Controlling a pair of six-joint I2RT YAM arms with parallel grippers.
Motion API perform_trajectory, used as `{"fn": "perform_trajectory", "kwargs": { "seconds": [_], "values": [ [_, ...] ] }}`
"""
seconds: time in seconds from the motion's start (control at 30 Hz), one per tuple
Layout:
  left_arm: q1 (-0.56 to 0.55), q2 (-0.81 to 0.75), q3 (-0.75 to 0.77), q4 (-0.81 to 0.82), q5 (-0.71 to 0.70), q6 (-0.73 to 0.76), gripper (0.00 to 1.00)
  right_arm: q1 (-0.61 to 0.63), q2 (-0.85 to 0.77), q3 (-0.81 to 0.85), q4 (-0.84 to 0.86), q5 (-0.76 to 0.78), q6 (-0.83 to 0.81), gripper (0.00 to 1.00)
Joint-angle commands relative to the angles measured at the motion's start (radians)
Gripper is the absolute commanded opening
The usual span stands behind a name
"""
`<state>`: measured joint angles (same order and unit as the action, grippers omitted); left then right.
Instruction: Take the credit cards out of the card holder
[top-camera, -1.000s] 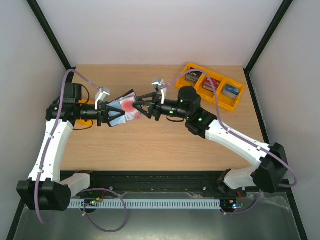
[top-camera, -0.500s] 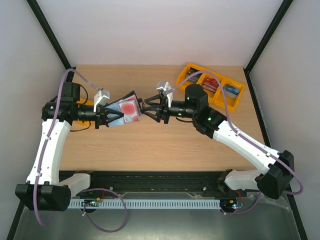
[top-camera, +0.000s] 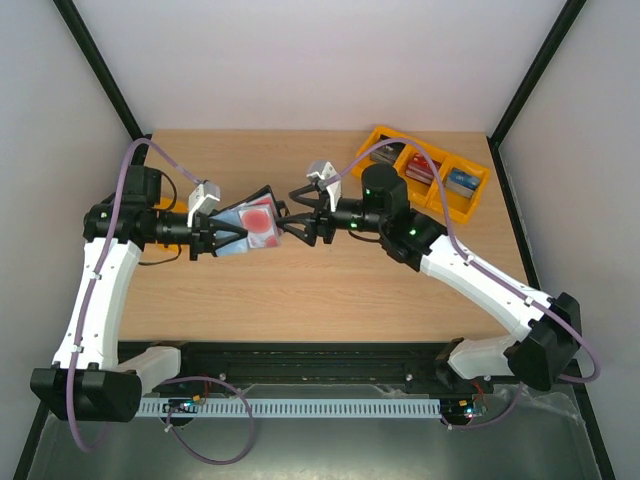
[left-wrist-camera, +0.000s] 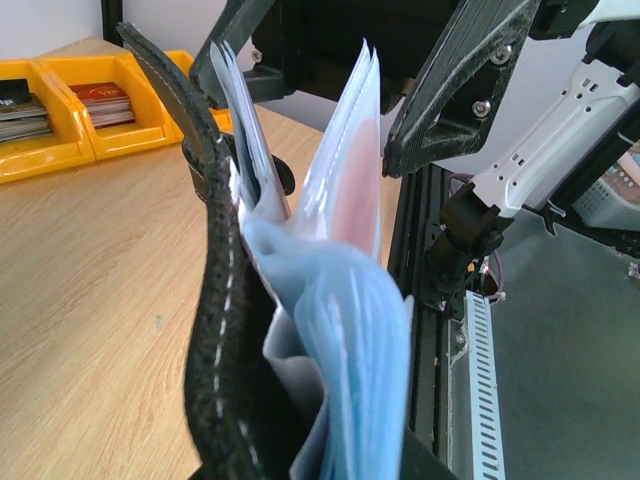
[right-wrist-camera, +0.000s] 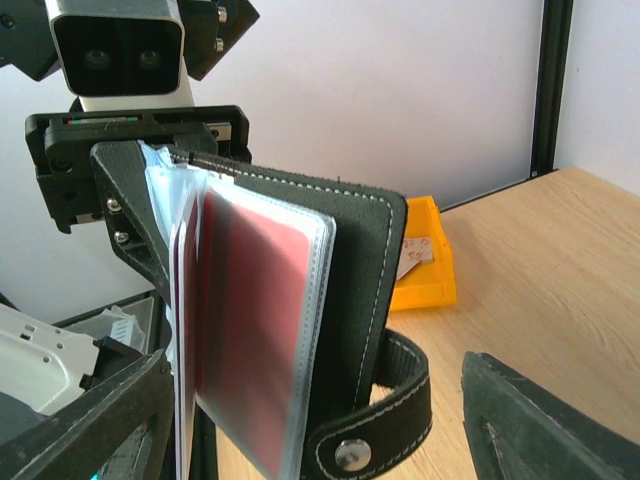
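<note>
Clamps the card holder (top-camera: 250, 226) in the left gripper (top-camera: 224, 238), above the table (top-camera: 330, 290) and left of centre, spread open toward the right arm. Carries the credit cards (top-camera: 259, 215) in its clear pockets, with a red blotch facing up. Places the right gripper (top-camera: 293, 213) at the holder's right edge, jaws wide apart and grasping nothing. Leaves open wood toward the near edge and the far edge. Crowds only the far right corner and the left side, with the yellow trays (top-camera: 425, 178).

From the left wrist, shows the black cover edge-on, the blue pockets fanned, and pale cards standing up between the right fingers (left-wrist-camera: 450, 90). From the right wrist, shows the stitched cover, the snap tab (right-wrist-camera: 412, 385) curling low, and a red face behind plastic. Cannot tell in any view whether those fingers touch the holder.
</note>
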<state>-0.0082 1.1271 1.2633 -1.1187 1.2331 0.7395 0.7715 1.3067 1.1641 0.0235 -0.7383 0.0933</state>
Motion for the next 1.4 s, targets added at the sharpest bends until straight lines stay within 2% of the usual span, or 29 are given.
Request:
{"fn": "perform_trajectory", "kwargs": {
  "seconds": [0.0, 0.73, 0.87, 1.1, 1.37],
  "values": [
    [-0.006, -0.008, 0.033, -0.016, 0.039, 0.039, 0.02, -0.002, 0.022, 0.051, -0.016, -0.011, -0.023, 0.77],
    [-0.008, -0.009, 0.042, -0.071, 0.051, 0.111, 0.02, -0.002, 0.044, 0.057, -0.027, 0.044, -0.030, 0.76],
    [-0.009, -0.006, 0.042, -0.069, 0.051, 0.110, 0.02, 0.005, 0.063, 0.068, -0.017, -0.030, -0.006, 0.78],
    [-0.009, -0.009, 0.042, -0.076, 0.052, 0.117, 0.02, 0.030, 0.091, 0.082, -0.014, -0.055, -0.009, 0.86],
    [-0.010, -0.009, 0.041, -0.082, 0.053, 0.127, 0.02, 0.046, 0.129, 0.108, -0.013, -0.098, 0.006, 0.88]
  ]
}}
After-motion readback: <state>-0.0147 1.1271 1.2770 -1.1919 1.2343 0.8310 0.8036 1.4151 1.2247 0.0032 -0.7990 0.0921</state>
